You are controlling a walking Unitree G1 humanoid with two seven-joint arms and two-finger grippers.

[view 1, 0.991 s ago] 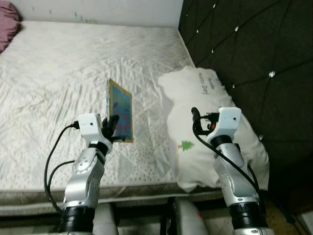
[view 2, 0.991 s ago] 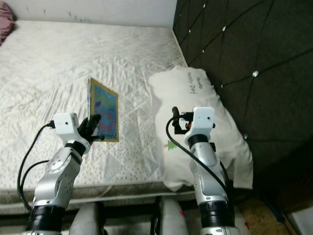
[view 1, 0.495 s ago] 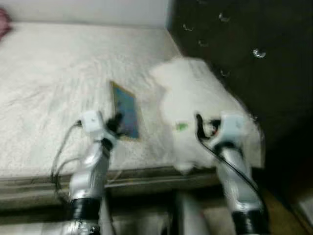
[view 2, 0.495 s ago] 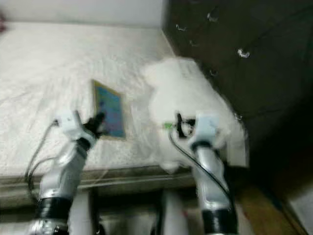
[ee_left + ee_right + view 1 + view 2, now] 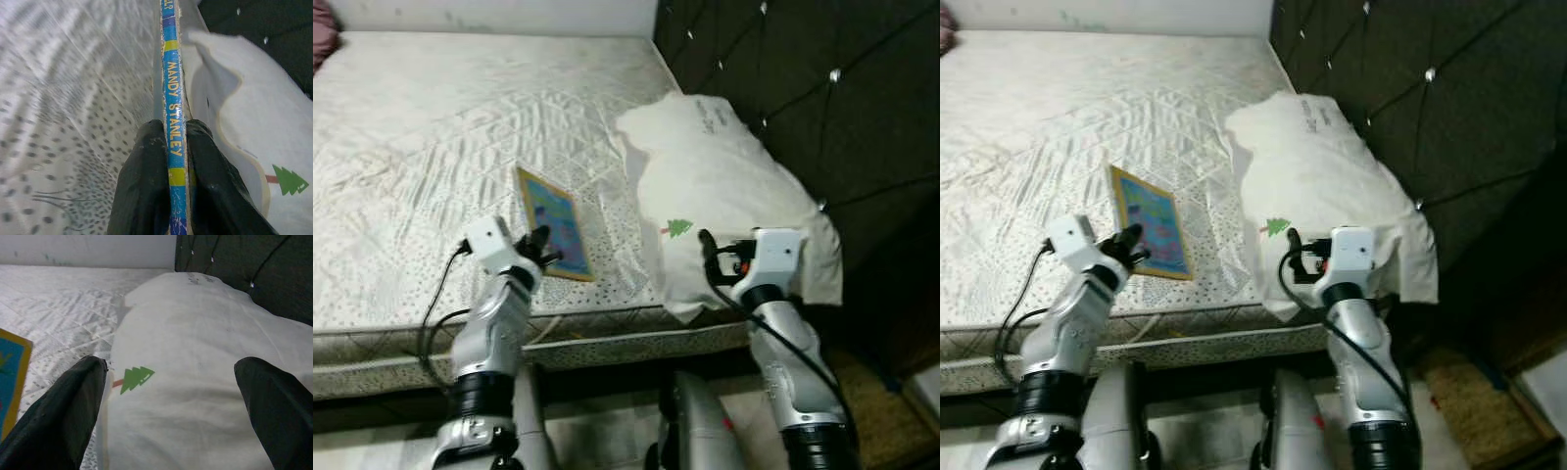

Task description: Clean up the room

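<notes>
A thin picture book (image 5: pixel 555 223) with a blue cover and yellow border stands on edge, tilted, over the mattress (image 5: pixel 421 127) near its front edge. My left gripper (image 5: pixel 540 247) is shut on its lower end; in the left wrist view both fingers (image 5: pixel 146 186) clamp the spine (image 5: pixel 172 98) of the book. My right gripper (image 5: pixel 710 257) hangs open at the near end of a white pillow (image 5: pixel 724 176) with a small green tree print (image 5: pixel 137 378). Its fingers (image 5: pixel 73 406) are spread wide with nothing between them.
A dark tufted headboard (image 5: pixel 803 59) rises to the right of the bed behind the pillow. Something pink (image 5: pixel 321 20) lies at the far left corner. The mattress's front edge (image 5: pixel 391 343) runs just before my arms, with floor (image 5: pixel 901 392) at the lower right.
The whole picture shifted and blurred as the camera moved back from the bed. The left gripper keeps hold of the book, and the right stays open by the pillow.
</notes>
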